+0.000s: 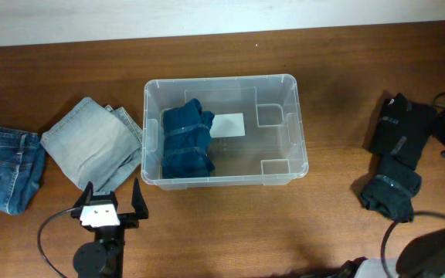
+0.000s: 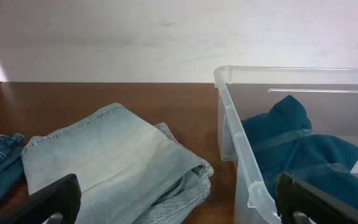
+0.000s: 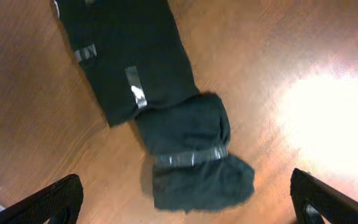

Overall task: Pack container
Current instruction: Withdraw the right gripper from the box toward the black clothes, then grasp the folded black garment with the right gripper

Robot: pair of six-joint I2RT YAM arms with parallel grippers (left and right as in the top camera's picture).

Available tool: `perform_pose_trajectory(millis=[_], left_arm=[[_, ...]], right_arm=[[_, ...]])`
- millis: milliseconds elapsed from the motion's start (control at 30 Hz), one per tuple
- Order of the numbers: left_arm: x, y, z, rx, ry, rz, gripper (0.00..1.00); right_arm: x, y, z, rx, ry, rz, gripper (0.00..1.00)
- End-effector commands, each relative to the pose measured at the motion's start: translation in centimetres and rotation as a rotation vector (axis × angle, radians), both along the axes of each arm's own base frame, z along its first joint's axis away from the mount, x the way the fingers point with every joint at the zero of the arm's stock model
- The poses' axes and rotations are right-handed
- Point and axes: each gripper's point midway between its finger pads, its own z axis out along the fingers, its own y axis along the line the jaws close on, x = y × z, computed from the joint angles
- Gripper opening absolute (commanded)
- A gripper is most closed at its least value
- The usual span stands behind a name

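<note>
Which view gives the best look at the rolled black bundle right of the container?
Right wrist: the rolled black bundle sits close and central, its tape band clear. Overhead shows it small and dark; left wrist misses it.

On the table [image 1: 230, 228], pale jeans [image 1: 95, 147] lie beside darker jeans [image 1: 2, 166], black garments [image 1: 396, 154] well apart.

Overhead camera: fixed above, looking straight down on the brown wooden table [image 1: 338, 69] from far enough to take in most of it.

Left wrist camera: low and close, facing level across the table towards a pale wall [image 2: 166, 37]. It shares the folded light-blue denim garment [image 2: 104, 155] and the clear rectangular plastic container [image 2: 291, 70] with overhead.

Right wrist camera: near and slightly blurred, apparently angled steeply downward. It shares the black taped fabric bundle [image 3: 166, 106] with overhead.
</note>
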Motion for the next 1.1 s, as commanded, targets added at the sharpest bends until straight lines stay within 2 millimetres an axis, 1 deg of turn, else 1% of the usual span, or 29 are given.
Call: perform_pose_trajectory(millis=[0, 67, 200, 367, 433, 600, 700, 833, 967, 1033, 1067], left_arm=[[0.0, 0.2, -0.1, 0.009, -0.004, 0.009, 0.99], [0.0, 0.2, -0.1, 0.009, -0.004, 0.009, 0.99], [0.0, 0.2, -0.1, 0.009, -0.004, 0.009, 0.99], [0.0, 0.2, -0.1, 0.009, -0.004, 0.009, 1.00], [0.0, 0.2, -0.1, 0.009, -0.004, 0.009, 1.00], [0.0, 0.2, -0.1, 0.009, -0.004, 0.009, 0.99], [0.0, 0.2, -0.1, 0.009, -0.004, 0.009, 0.99], [0.0, 0.2, -0.1, 0.009, -0.004, 0.009, 1.00], [0.0, 0.2, -0.1, 0.009, -0.004, 0.009, 0.99], [0.0, 0.2, -0.1, 0.009, -0.004, 0.009, 0.99], [0.0, 0.2, -0.1, 0.009, -0.004, 0.009, 0.99]], right_arm=[[1.8, 0.2, -1.4, 0.063, -0.057, 0.140, 0.98], [2.9, -0.3, -1.8, 0.070, -0.096, 0.180, 0.98], [5.1, -1.9, -3.0, 0.042, -0.149, 0.246, 0.98], [7.8, -3.9, -5.4, -0.001, -0.182, 0.312, 0.98], [8.7, -4.8, -6.4, -0.015, -0.193, 0.314, 0.98], [10.5, -6.5, -8.7, -0.045, -0.213, 0.324, 0.98], [11.2, -7.2, -10.0, -0.060, -0.215, 0.339, 0.98], [11.5, -7.9, -12.1, -0.049, -0.203, 0.331, 0.98], [11.6, -7.9, -14.7, -0.012, -0.180, 0.330, 0.99], [11.4, -7.7, -15.7, 0.006, -0.166, 0.328, 1.00], [11.3, -7.7, -16.2, 0.016, -0.158, 0.327, 0.98]])
